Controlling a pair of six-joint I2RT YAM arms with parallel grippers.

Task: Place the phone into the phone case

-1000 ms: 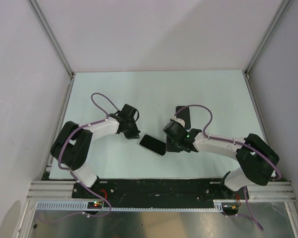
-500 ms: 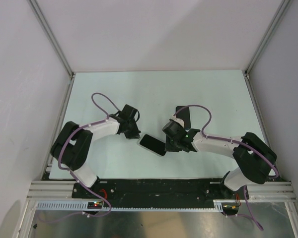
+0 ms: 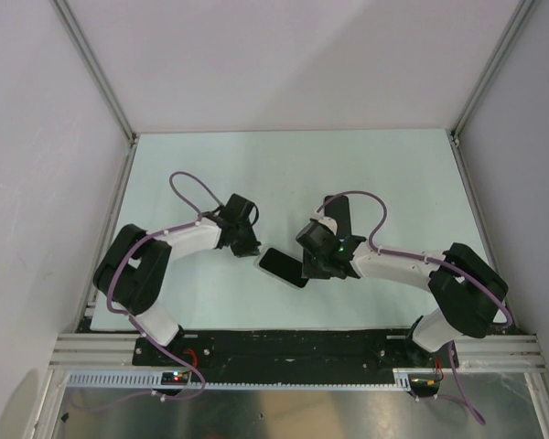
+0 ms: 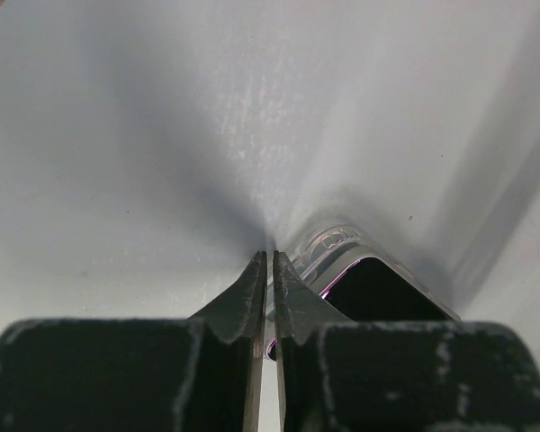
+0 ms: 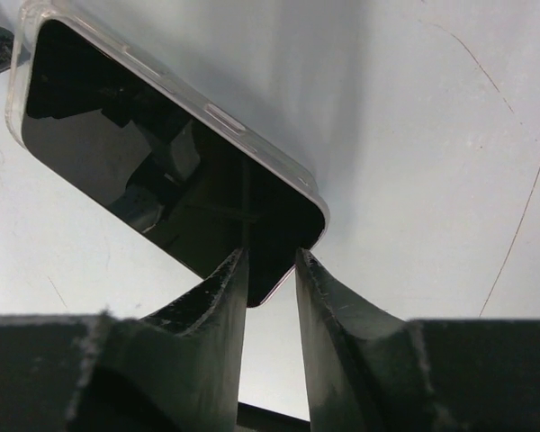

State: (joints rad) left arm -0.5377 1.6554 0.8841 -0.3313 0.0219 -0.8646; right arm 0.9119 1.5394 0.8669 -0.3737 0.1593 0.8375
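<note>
The phone (image 3: 283, 267) lies flat and screen up between my two grippers, its glossy black face filling the right wrist view (image 5: 162, 162). The clear phone case (image 5: 218, 115) rims its far long edge and far end. A pinkish near corner shows no rim. The left gripper (image 3: 252, 251) is at the phone's left end. Its jaws (image 4: 270, 261) are almost together, pinching the case's clear corner rim (image 4: 335, 245), with the dark screen (image 4: 378, 292) just to the right. The right gripper (image 3: 307, 267) is at the other end, open (image 5: 270, 261), with the phone's near corner between its fingers.
A flat black object (image 3: 340, 216) lies on the table just behind the right wrist. Grey walls with aluminium posts (image 3: 101, 73) close in three sides. A black rail (image 3: 284, 343) carrying the arm bases runs along the near edge.
The right wrist has shifted slightly left and away, and its jaws have parted a little. The left arm and the phone stay almost where they were.
</note>
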